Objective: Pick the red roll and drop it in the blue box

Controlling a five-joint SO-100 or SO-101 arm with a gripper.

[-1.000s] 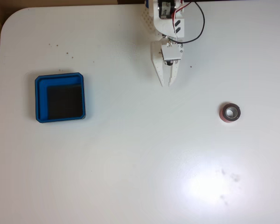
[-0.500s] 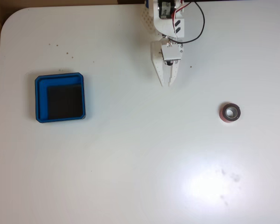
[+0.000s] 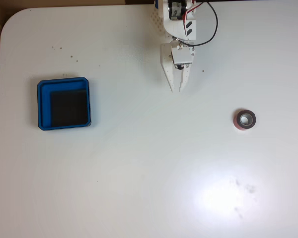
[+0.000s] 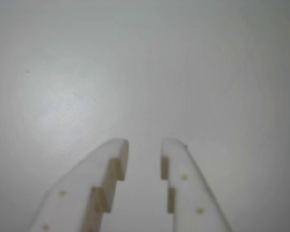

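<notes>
In the fixed view the red roll [image 3: 245, 119] lies flat on the white table at the right, its grey core facing up. The blue box [image 3: 44, 105] with its black floor sits far to the left, with nothing in it. My white gripper [image 3: 177, 89] hangs near the top centre, pointing down the picture, well up and left of the roll. In the wrist view the gripper [image 4: 142, 145] is open by a narrow gap, with bare table between its fingers [image 4: 111, 166].
The white table [image 3: 149, 173] has a rounded corner at the top left, with brown floor beyond its left edge. A black and a red cable [image 3: 213, 29] loop off the arm at the top. A few small dark specks mark the surface.
</notes>
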